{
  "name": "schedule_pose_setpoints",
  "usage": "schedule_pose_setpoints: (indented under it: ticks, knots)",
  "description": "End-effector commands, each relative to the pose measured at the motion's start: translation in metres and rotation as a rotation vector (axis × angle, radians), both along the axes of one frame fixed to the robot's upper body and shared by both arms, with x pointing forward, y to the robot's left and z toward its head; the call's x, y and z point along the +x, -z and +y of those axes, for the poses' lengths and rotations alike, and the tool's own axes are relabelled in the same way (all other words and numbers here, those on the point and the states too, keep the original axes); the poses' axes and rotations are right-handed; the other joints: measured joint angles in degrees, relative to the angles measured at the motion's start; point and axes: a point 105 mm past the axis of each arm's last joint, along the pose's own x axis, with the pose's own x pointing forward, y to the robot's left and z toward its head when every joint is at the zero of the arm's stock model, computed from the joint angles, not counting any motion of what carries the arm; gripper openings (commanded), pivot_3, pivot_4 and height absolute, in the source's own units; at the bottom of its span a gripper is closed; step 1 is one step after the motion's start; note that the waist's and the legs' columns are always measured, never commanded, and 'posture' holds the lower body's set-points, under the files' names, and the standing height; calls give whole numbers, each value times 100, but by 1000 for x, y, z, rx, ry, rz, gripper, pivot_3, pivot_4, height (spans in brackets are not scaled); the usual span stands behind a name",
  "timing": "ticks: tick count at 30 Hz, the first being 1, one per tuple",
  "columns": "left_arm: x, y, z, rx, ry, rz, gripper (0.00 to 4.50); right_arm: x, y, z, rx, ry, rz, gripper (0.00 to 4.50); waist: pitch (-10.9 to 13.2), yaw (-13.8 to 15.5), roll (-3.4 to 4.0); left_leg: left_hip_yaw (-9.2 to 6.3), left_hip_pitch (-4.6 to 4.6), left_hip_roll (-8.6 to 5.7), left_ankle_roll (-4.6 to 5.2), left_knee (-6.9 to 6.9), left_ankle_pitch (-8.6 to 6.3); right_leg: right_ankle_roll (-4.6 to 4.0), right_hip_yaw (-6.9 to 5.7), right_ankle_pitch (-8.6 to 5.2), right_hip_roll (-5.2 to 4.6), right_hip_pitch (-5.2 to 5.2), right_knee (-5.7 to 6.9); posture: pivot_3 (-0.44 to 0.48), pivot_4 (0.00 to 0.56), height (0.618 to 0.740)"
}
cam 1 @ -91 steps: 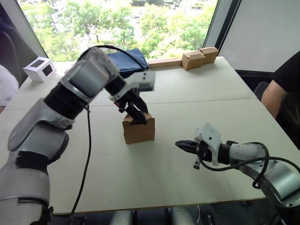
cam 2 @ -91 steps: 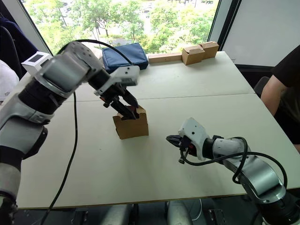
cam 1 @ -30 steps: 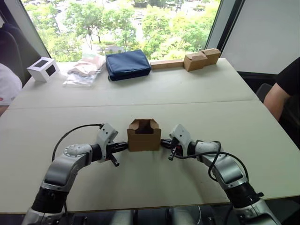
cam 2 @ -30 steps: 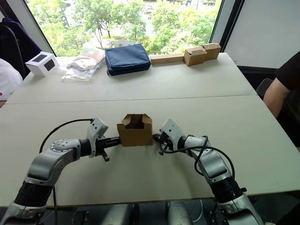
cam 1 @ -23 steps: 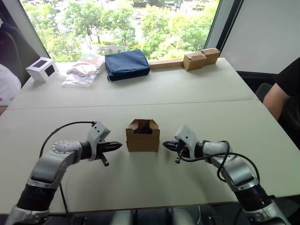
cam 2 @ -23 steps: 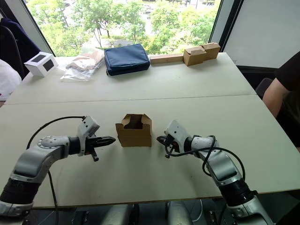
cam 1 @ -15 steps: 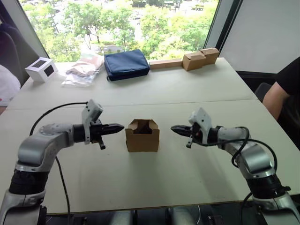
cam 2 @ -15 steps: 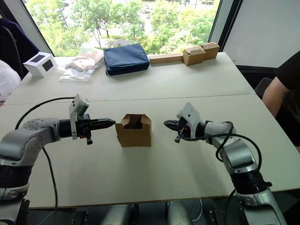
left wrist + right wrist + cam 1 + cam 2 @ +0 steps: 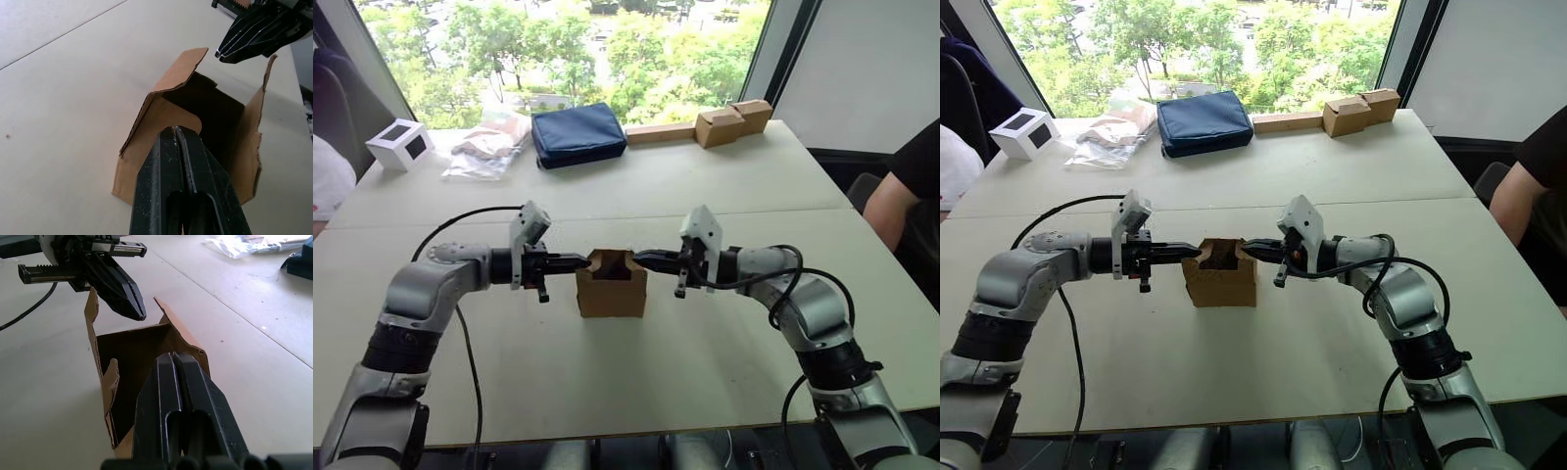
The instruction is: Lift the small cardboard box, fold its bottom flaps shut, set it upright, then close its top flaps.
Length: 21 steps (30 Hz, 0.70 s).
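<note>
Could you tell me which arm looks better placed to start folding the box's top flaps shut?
Neither clearly: the left claw and right claw, both shut, flank the small cardboard box at its open top flaps, equally near.

Head stereo pair looks forward and down over the table (image 9: 724, 186). Each wrist camera sights close along its own fingers (opposing directions). All four views share the small cardboard box (image 9: 612, 284), open-topped, at table centre.
</note>
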Motion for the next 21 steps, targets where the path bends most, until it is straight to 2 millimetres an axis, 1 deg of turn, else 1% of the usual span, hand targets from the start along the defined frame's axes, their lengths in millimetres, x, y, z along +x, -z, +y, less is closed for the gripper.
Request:
schedule_pose_setpoints:
  ticks: [1, 10, 17, 21]
  knots:
    - [3, -1, -3, 20, 22, -41, 31, 2, -5, 6, -12, -29, -47, 0, 0, 1, 0, 0, 0, 0, 0, 0, 0, 0, 0, 0, 0, -1, 0, 0, 150, 737]
    - [8, 4, -6, 42, 20, -57, 31, 15, 6, 12, -65, -27, -41, 0, 0, -1, 0, 0, 0, 0, 0, 1, 0, 0, -1, 0, 1, 0, 3, 0, 150, 737]
    - [4, 5, -6, 45, 25, -55, 31, 13, 12, 16, -92, -57, -35, 0, 0, -5, 0, -1, 0, 0, 0, 1, 0, 0, -1, 0, 2, -1, 3, 0, 150, 737]
    - [6, 4, -5, 32, 15, -54, 31, 14, 11, 16, -100, -63, -45, 0, 0, -1, 0, -1, 0, 0, 0, 1, 0, 0, -1, 0, 1, 0, 3, 0, 150, 737]
